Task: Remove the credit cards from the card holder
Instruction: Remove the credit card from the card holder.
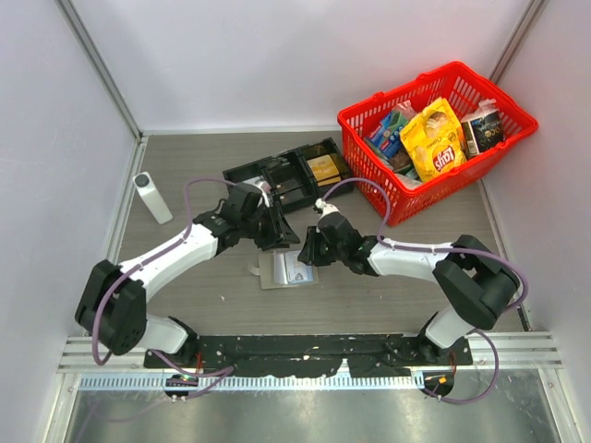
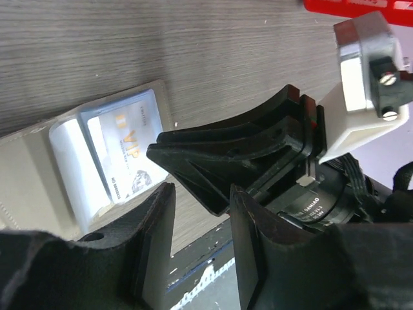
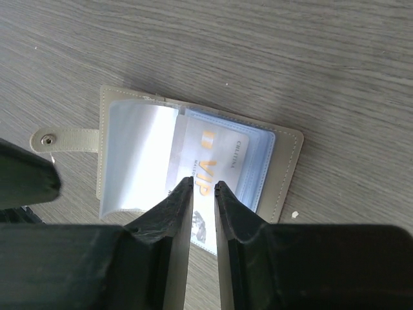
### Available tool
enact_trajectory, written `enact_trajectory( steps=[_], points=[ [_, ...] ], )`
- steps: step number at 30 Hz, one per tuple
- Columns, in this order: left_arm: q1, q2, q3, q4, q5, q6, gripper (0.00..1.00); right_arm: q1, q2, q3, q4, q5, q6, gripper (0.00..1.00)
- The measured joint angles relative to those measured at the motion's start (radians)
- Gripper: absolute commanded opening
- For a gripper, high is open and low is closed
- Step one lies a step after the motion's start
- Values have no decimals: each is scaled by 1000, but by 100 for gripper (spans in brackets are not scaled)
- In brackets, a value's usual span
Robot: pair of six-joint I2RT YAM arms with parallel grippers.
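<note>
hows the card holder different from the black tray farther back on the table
The card holder is pale grey and lies opened flat; the black tray is dark, longer and split into compartments. The card holder shows a VIP card under clear sleeves; the black tray holds a gold-yellow slab. Both rest flat on the wooden table.

Grey-beige card holder (image 3: 288, 161), pale blue credit card (image 3: 227, 154) with gold lettering, red basket (image 1: 355, 152)

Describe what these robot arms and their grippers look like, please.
The left arm and right arm have smooth white links between chunky black joints, each trailed by a thin purple cable. The left gripper and right gripper are matte black, each with two flat tapering fingers.
</note>
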Motion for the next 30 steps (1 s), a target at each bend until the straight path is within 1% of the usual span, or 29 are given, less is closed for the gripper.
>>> enact_trajectory(
  steps=[6,9,11,15,20,30],
  points=[
    [-2,104,-34,93,43,-16,37,-21,32,-20,41,-46,3,25],
    [-3,138,-62,112,42,-12,34,-23,43,-40,64,-59,4,24],
    [2,157,-82,124,42,-8,34,-29,44,-54,79,-66,8,24],
    [22,179,-146,168,42,-7,34,-41,43,-75,116,-80,18,24],
    [39,203,-189,214,49,-4,34,-48,43,-90,140,-94,27,24],
    [54,237,-214,294,92,16,34,-50,43,-105,169,-107,30,24]
  ],
)
